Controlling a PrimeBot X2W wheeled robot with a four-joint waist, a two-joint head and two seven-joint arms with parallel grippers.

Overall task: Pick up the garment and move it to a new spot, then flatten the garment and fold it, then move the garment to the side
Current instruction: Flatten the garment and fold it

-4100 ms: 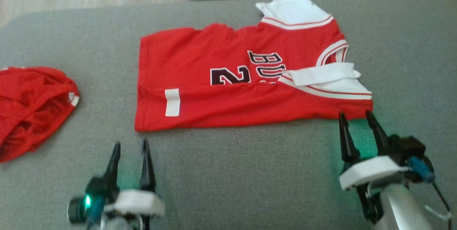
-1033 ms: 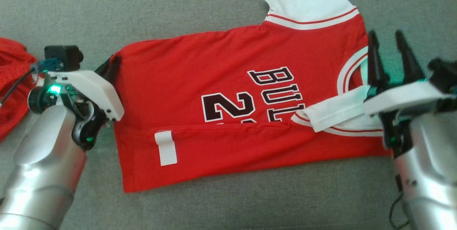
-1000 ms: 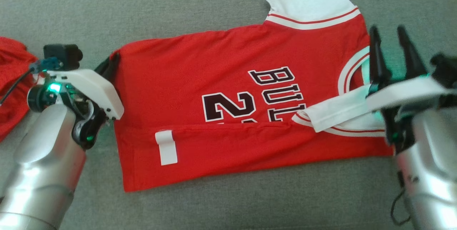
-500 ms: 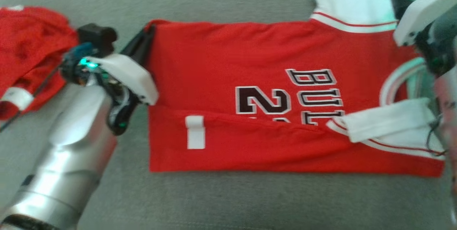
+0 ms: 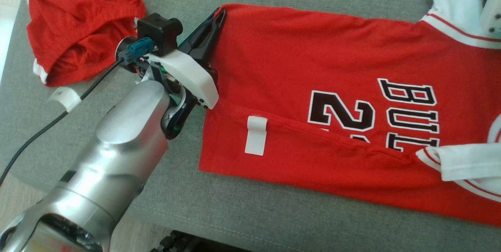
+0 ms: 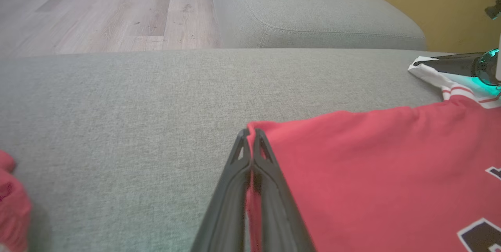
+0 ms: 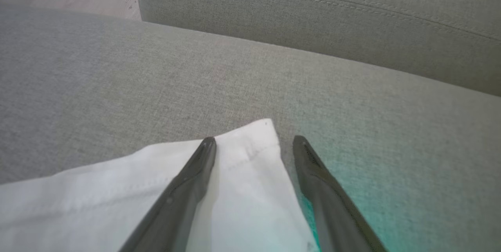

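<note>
Smooth matt cloth jersey (image 5: 313, 56) on coarse-woven fabric cushion (image 5: 274, 213)

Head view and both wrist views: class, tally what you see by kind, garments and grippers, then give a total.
Garments: 2 (red jersey, crumpled red garment)
Grippers: 2 (left gripper, right gripper)
Total: 4
</note>
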